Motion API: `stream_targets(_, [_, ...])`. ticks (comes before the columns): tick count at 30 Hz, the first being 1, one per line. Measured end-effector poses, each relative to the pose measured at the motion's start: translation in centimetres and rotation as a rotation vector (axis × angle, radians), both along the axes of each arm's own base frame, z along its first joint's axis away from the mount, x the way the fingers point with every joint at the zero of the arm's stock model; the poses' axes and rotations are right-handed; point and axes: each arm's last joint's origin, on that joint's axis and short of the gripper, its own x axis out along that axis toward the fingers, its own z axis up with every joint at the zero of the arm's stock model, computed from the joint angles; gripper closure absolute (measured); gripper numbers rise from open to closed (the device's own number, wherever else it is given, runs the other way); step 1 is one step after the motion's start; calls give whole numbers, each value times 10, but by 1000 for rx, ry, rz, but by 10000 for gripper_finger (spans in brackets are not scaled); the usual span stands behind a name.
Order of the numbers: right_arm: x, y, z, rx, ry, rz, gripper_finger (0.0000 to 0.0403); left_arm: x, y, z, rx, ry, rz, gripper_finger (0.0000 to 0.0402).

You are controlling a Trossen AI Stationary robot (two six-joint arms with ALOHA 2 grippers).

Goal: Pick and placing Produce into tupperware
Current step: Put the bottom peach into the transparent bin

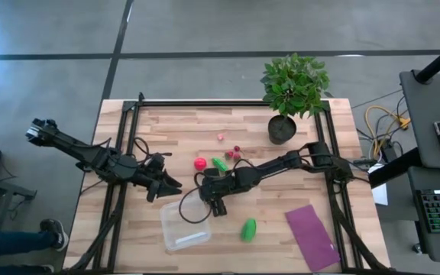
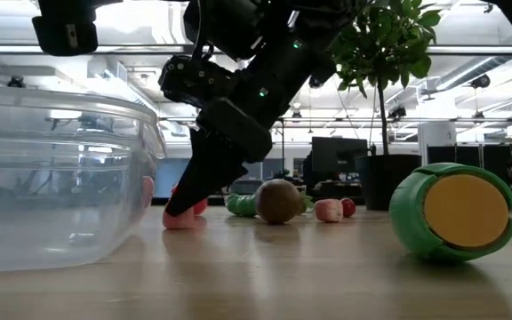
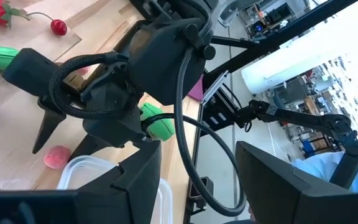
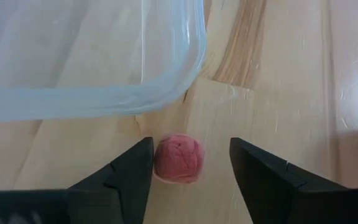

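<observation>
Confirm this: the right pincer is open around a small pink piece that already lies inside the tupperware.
Wrong in one respect. The right pincer is open around the small pink piece, but the piece lies on the table just outside the tupperware rim, as the right wrist view shows.

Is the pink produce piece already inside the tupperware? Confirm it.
No. In the right wrist view the pink piece lies on the wooden table, outside the tupperware rim, between the right end effector's open fingers.

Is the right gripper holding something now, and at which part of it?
Nothing is held yet. The right gripper is open, its fingers either side of the small pink piece on the table beside the tupperware, not closed on it.
</observation>
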Motion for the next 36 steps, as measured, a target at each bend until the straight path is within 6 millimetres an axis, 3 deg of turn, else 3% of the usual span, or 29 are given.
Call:
stream_targets(16, [-2,-2,-3,15,26,13,245,0,0,-1,8,1,-2,210])
stream_targets(27, [-4,-2,-4,13,41,12,308,0,0,-2,10,5,-2,210])
stream_targets(36, [-5,-3,5,12,42,-2,306,0,0,-4,11,8,-2,210])
